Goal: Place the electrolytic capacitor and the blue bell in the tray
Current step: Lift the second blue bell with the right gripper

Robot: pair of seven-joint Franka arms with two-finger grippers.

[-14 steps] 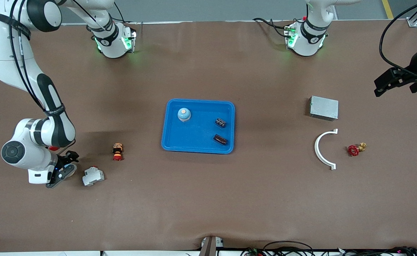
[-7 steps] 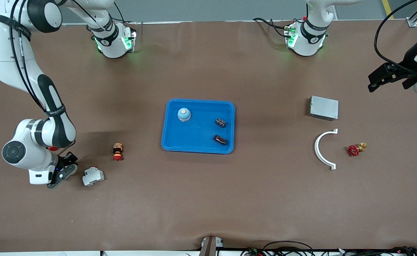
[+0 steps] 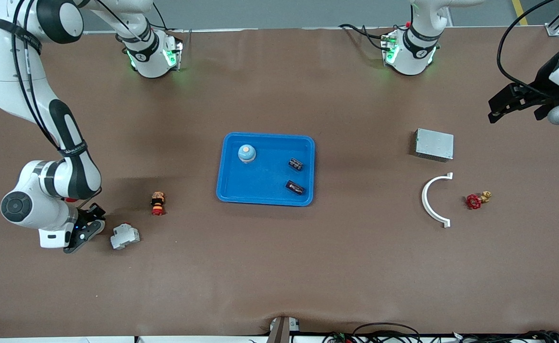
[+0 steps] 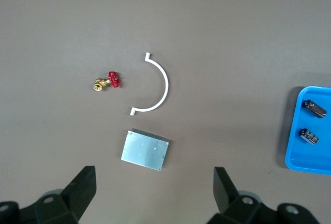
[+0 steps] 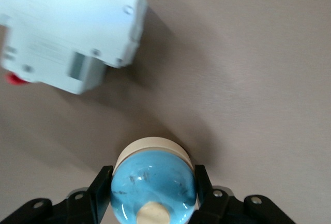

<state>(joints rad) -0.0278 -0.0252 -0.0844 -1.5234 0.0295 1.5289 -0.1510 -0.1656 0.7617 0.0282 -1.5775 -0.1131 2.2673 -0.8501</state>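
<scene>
Two electrolytic capacitors (image 3: 296, 164) lie in the blue tray (image 3: 266, 136) at mid-table, toward the left arm's end of it, one nearer my front camera than the other. A blue bell (image 3: 247, 153) stands in the tray corner farther from that camera, toward the right arm's end.

On my right wrist feed the right gripper (image 5: 153, 193) is clenched on a second blue bell (image 5: 153, 182), one black finger against each side of its dome. This gripper sits low at the right arm's end of the table, just beside a white circuit breaker (image 3: 125, 236). A small red and orange part (image 3: 157, 203) stands between the breaker and the tray.

The left gripper (image 3: 503, 102) waits in the air with its jaws spread wide and nothing in them, over bare table near the grey metal box (image 3: 434, 144). A white curved bracket (image 3: 432, 200) and a red-handled brass valve (image 3: 477, 200) lie nearer the camera than the box.
</scene>
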